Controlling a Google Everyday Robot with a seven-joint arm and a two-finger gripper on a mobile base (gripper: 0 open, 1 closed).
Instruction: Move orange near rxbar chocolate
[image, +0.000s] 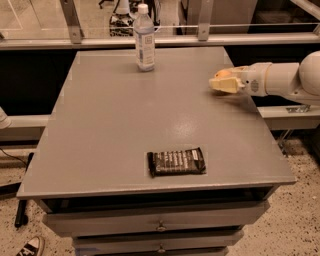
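The orange (221, 74) is at the right side of the grey table (110, 125), mostly hidden behind my gripper's pale fingers (223, 85). My gripper (220, 84) reaches in from the right edge and is closing on the orange, which still rests on the tabletop with a faint shadow below. The rxbar chocolate (176, 161) lies flat near the table's front edge, dark wrapper with pale lettering, well in front of and to the left of the gripper.
A clear water bottle (144, 38) with a white cap stands upright at the back middle of the table. Drawers (160, 226) sit under the front edge. A railing runs behind the table.
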